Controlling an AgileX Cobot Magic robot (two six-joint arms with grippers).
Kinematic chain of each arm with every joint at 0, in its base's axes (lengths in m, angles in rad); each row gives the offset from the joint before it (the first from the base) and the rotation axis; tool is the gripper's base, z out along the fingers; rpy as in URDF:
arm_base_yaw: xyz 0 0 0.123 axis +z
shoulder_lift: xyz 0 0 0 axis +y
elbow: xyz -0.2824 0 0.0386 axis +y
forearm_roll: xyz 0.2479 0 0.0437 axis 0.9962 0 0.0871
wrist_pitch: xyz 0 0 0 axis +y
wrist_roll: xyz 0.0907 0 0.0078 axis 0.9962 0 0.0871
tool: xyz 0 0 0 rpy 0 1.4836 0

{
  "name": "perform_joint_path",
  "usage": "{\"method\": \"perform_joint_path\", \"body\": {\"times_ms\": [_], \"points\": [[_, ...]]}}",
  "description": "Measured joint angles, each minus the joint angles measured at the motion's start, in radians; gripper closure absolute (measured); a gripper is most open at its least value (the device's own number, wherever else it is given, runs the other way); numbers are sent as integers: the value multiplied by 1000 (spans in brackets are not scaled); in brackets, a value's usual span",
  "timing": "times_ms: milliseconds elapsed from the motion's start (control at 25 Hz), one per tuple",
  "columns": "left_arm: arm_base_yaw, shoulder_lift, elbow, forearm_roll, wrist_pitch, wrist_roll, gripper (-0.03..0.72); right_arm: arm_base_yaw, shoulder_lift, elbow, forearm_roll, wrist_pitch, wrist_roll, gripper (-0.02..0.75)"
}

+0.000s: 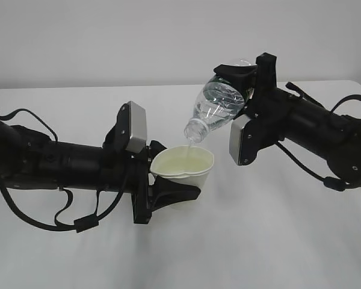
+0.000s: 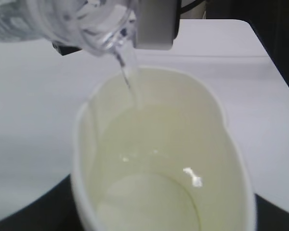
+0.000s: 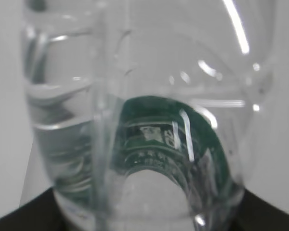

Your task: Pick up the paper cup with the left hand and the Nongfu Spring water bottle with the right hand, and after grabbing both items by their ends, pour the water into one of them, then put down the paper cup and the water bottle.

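The paper cup (image 1: 183, 164) is held off the white table (image 1: 259, 241) by the left claw (image 1: 168, 183), whose black fingers are closed partway against the cup's sides just below the rim, so that the rim is squeezed out of round into an oval. In the left wrist view the cup (image 2: 164, 159) is seen from above, with clear water lying over its pale yellowish bottom and a thin stream (image 2: 127, 77) running down into it near the far wall. The water bottle (image 1: 215, 105) is gripped at its base end by the right claw (image 1: 240, 75), which is likewise partly closed around it, and is tilted steeply with the open neck pointing down and to the left, directly above the cup's mouth. The neck and the cup's rim are close together but are not seen to touch. In the right wrist view the bottle (image 3: 149, 120) fills nearly the whole frame, and its dark green label is seen through the clear ribbed wall and the water still inside. A grey-white block (image 1: 134, 127) on the left arm sits just beside the cup, and a matching block (image 1: 240, 141) on the right arm hangs just below the bottle's body. Nothing else is seen on the table around the two arms.
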Motion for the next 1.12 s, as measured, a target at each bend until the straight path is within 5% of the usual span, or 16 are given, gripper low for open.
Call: {"method": "perform_joint_path", "body": {"times_ms": [1120], "points": [[0, 0, 0, -8, 0, 0, 274, 9, 0, 0, 5, 0, 79, 330]]}}
